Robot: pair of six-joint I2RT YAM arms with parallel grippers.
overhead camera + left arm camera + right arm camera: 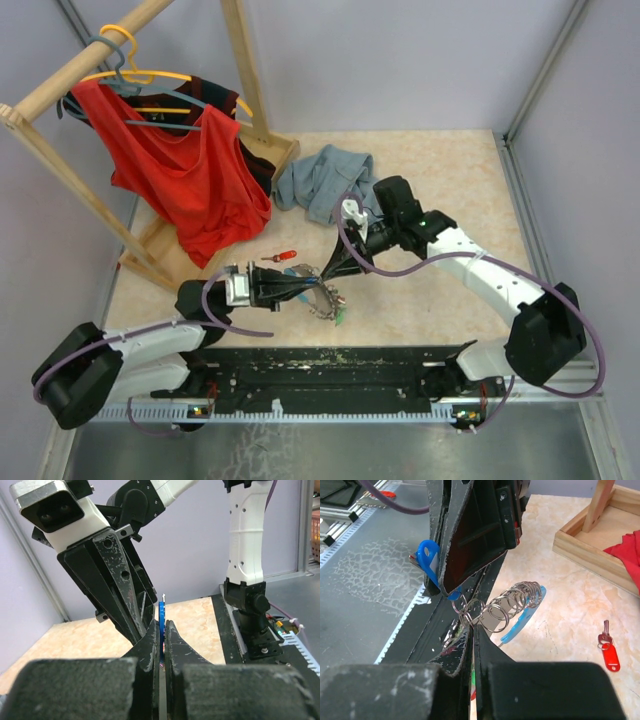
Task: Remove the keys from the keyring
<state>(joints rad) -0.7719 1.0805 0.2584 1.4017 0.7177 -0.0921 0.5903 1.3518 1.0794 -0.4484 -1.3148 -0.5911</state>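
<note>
My left gripper is shut on the blue head of a key, held edge-on between its fingertips. From the right wrist that same blue key shows clamped in the left fingers. A chain of silvery rings runs from it to the light blue keyring, which hangs just above the table. My right gripper is shut on a ring at the chain's near end. From above, both grippers, left and right, meet at the bundle. A red key lies loose on the table.
A wooden clothes rack with a red garment stands at the back left. A grey-blue cloth lies behind the grippers. The black rail runs along the near edge. The red key lies left of the keyring.
</note>
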